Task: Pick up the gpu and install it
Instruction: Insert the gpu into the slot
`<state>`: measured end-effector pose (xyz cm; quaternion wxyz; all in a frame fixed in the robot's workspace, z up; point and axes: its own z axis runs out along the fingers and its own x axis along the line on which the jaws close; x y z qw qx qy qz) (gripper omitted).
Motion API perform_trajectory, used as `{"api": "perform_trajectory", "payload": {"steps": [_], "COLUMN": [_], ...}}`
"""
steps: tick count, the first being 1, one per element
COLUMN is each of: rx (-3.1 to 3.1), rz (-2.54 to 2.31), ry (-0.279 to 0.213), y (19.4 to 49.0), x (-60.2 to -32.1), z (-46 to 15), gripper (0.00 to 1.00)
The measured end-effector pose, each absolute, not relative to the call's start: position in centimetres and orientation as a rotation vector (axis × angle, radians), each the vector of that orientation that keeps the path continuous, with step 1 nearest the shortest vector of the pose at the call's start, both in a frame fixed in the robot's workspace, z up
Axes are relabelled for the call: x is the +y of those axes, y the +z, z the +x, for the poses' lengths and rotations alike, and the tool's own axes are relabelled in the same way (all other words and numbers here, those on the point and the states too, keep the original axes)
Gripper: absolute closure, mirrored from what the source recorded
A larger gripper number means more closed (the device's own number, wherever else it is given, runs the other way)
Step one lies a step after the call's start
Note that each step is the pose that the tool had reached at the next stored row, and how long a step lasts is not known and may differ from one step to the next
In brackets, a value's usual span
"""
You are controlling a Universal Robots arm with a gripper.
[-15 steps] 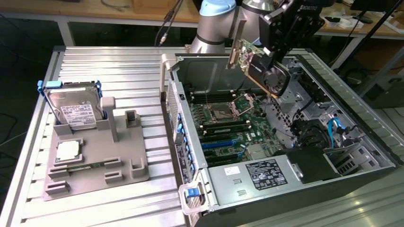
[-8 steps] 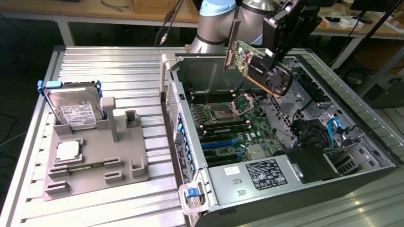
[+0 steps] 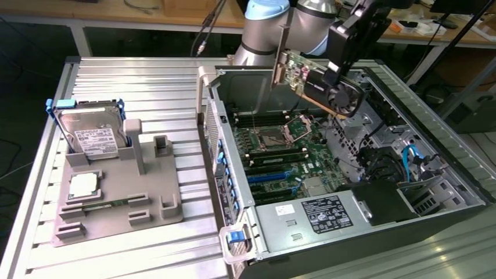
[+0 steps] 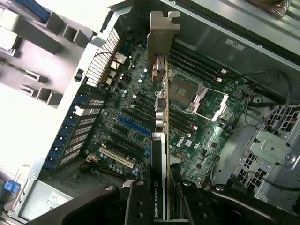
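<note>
One grip carries everything here: the gripper point(image 4: 161, 204) is clamped on the gpu point(image 4: 160, 140), its dark fingers pressing the card's flat faces while the card hangs over the open computer case point(image 3: 232, 116). The hold sits at the fan end, so the rest of the card, out to the grey metal bracket point(image 4: 163, 33), reaches forward unsupported. I judge that any slip at the pads would let it pivot and come down crooked. Below it lies the motherboard point(image 4: 126, 108), where the blue slot point(image 4: 132, 125) and the other slots sit close together. A small sideways error could put the connector edge into the wrong slot or onto the small parts around it. Just beyond the card is the open CPU socket point(image 4: 197, 96), and a dipped corner could scrape its exposed contacts. In the exterior view the card is tilted and well above the board, and lowered at that tilt it could jam the bracket against the case's rear wall. Farther off, outside the case, the hard drive point(image 3: 92, 135) stands in its grey stand point(image 3: 124, 200), in no danger.
</note>
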<state>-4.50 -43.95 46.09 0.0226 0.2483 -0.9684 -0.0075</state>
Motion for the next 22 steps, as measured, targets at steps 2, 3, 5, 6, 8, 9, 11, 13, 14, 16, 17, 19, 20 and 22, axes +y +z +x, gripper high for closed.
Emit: {"api": "perform_trajectory", "payload": {"steps": [2, 3, 5, 6, 8, 9, 11, 13, 14, 16, 17, 19, 20, 22], "rx": [-2.982, -2.975, -2.957, -2.949, -2.932, -2.920, -2.896, -2.874, -2.862, -2.840, -2.828, -2.805, -2.793, -2.768], "rz": [0.833, 0.858, 0.915, 0.940, 0.993, 1.028, 1.091, 1.147, 1.177, 1.228, 1.256, 1.305, 1.332, 1.382], "ry": [-0.022, -0.021, -0.020, -0.019, -0.018, -0.017, -0.015, -0.013, -0.012, -0.011, -0.010, -0.009, -0.008, -0.007], "y": [46.0, 46.0, 45.8, 45.7, 45.5, 45.4, 45.2, 45.0, 44.9, 44.7, 44.6, 44.4, 44.3, 44.2], "x": [-43.9, -44.0, -44.0, -43.9, -44.0, -44.0, -43.9, -43.9, -44.0, -43.9, -43.9, -43.9, -43.9, -43.9], "z": [-4.4, -4.4, -4.4, -4.3, -4.3, -4.3, -4.3, -4.3, -4.3, -4.3, -4.3, -4.3, -4.3, -4.3], "gripper": [0.73, 0.73, 0.73, 0.73, 0.73, 0.73, 0.73, 0.73, 0.73, 0.73, 0.73, 0.73, 0.73, 0.73]}}
